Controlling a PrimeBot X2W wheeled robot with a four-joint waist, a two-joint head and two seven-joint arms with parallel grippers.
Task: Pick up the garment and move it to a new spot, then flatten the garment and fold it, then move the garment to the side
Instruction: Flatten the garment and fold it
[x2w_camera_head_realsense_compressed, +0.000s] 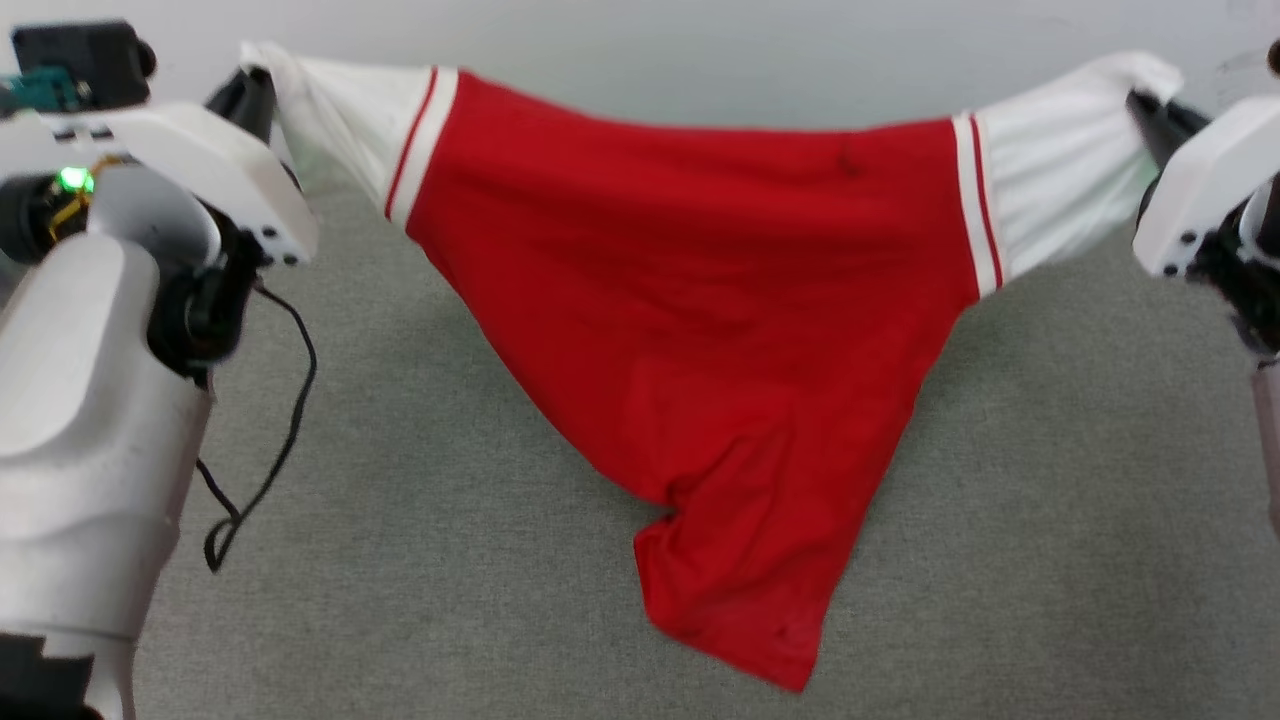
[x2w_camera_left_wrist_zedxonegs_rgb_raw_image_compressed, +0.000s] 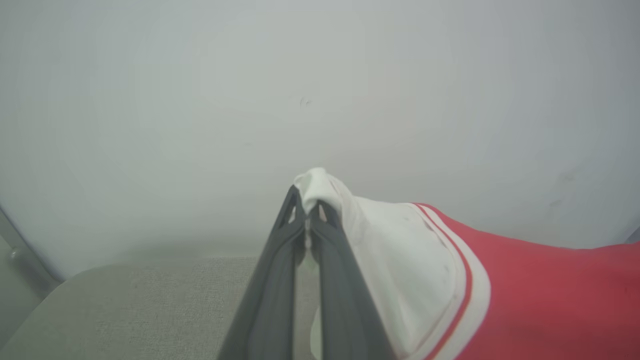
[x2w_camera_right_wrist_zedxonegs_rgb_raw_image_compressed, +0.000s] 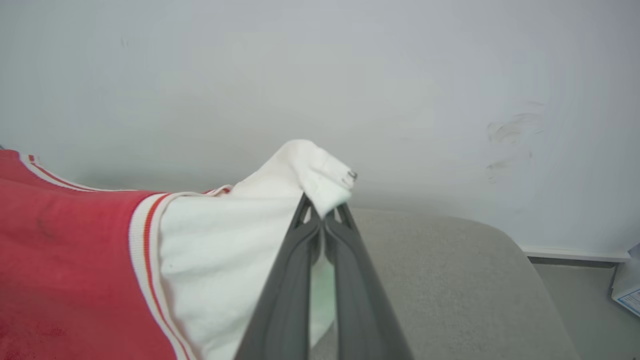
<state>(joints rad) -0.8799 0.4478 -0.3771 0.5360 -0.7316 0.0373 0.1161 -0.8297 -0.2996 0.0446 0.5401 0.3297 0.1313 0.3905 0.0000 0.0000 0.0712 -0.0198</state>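
Observation:
The garment (x2w_camera_head_realsense_compressed: 700, 300) is a red T-shirt with white sleeves and red-white striped trim, stretched in the air between my two grippers. Its red body sags down, and its lower end rests on the grey surface (x2w_camera_head_realsense_compressed: 400, 450). My left gripper (x2w_camera_head_realsense_compressed: 255, 95) is shut on the tip of the left white sleeve (x2w_camera_left_wrist_zedxonegs_rgb_raw_image_compressed: 390, 250); its fingertips (x2w_camera_left_wrist_zedxonegs_rgb_raw_image_compressed: 307, 210) pinch the cloth. At the far right my right gripper (x2w_camera_head_realsense_compressed: 1150, 110) is shut on the other white sleeve (x2w_camera_right_wrist_zedxonegs_rgb_raw_image_compressed: 225, 250), pinched at its fingertips (x2w_camera_right_wrist_zedxonegs_rgb_raw_image_compressed: 322, 212). No lettering shows on the side facing me.
A pale wall (x2w_camera_head_realsense_compressed: 700, 50) stands close behind the grey padded surface. A black cable (x2w_camera_head_realsense_compressed: 270, 440) hangs from my left arm over the surface. The surface has a rounded corner (x2w_camera_right_wrist_zedxonegs_rgb_raw_image_compressed: 500, 240), with floor and a white box (x2w_camera_right_wrist_zedxonegs_rgb_raw_image_compressed: 627, 290) beyond it.

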